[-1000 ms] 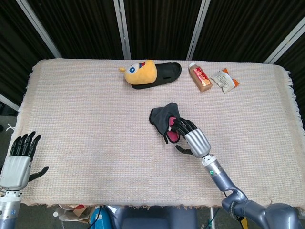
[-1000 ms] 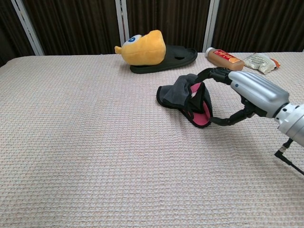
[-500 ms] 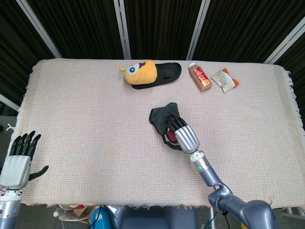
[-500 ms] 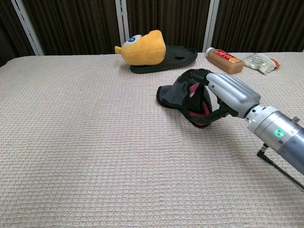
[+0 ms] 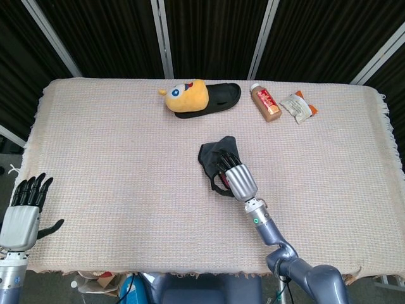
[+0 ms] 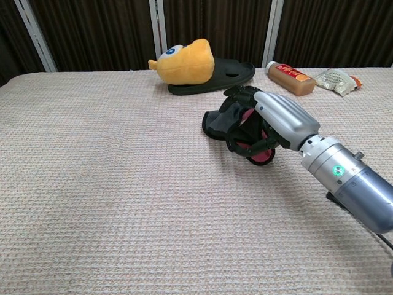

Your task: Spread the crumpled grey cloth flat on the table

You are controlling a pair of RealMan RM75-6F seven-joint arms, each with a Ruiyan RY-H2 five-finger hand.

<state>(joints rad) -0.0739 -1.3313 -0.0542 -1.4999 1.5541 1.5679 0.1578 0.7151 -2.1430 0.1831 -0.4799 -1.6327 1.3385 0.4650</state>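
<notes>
We find the crumpled grey cloth with a pink inner face (image 5: 215, 158) lying bunched near the middle of the table, still far from flat. The right silver-and-black robot hand (image 5: 233, 175) rests on the cloth's near side, its dark fingers (image 6: 236, 126) curled into the folds; we judge it has hold of the fabric, most likely to drag one edge outward and open the bundle. In the chest view the pink lining shows beneath the fingers, which suggests the cloth is folded over on itself. The left silver-and-black robot hand (image 5: 24, 212) waits at the near left corner, fingers apart and holding nothing, well apart from the cloth; we take it to be idle.

The surface is a table covered by a cream waffle-weave spread (image 5: 114, 164) with fringed edges. Along the far side lie an orange plush slipper with a black sole (image 5: 199, 97), a brown bottle on its side (image 5: 265, 102) and a small crinkled snack packet (image 5: 298, 106). Dark curtains with pale upright rails (image 5: 161, 38) close off the background
</notes>
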